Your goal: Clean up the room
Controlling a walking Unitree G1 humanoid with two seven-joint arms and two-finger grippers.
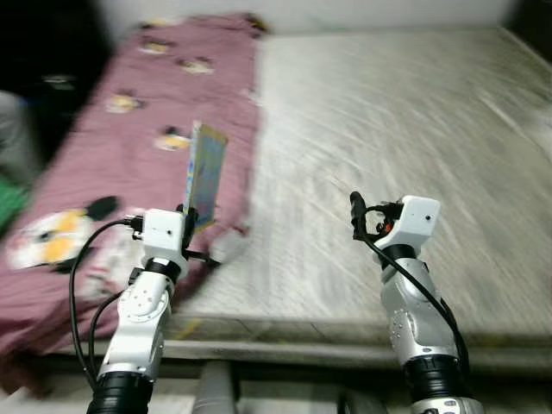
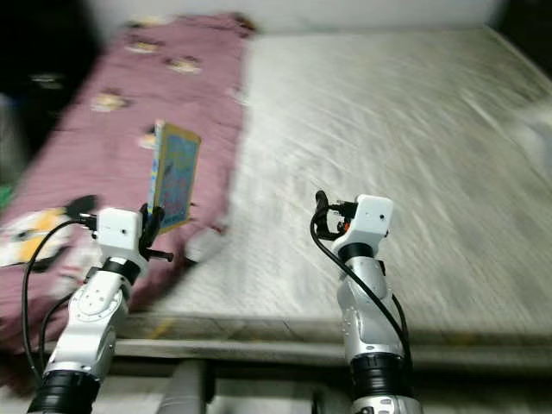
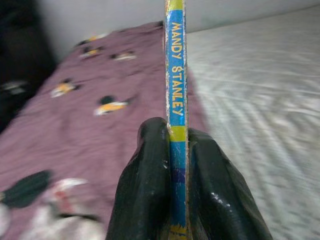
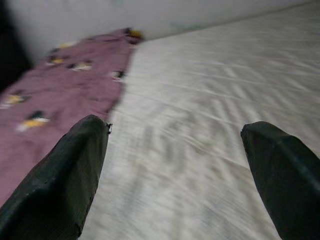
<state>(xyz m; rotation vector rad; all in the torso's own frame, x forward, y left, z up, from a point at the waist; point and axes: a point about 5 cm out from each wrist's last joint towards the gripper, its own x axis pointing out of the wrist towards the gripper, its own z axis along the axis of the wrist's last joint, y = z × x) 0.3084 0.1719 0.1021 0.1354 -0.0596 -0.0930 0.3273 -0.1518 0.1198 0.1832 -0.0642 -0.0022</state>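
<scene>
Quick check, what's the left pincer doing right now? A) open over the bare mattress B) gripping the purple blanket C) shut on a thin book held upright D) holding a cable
C: the left pincer is shut on the spine of a thin book, held upright above the purple blanket; the right pincer is open over the mattress.

The one readable text is "MANDY STANLEY", in yellow capitals on the blue spine of the thin book (image 3: 175,100), running lengthwise along it toward 6 o'clock in the left wrist view. The book's cover is too blurred in the eye views to read.
</scene>
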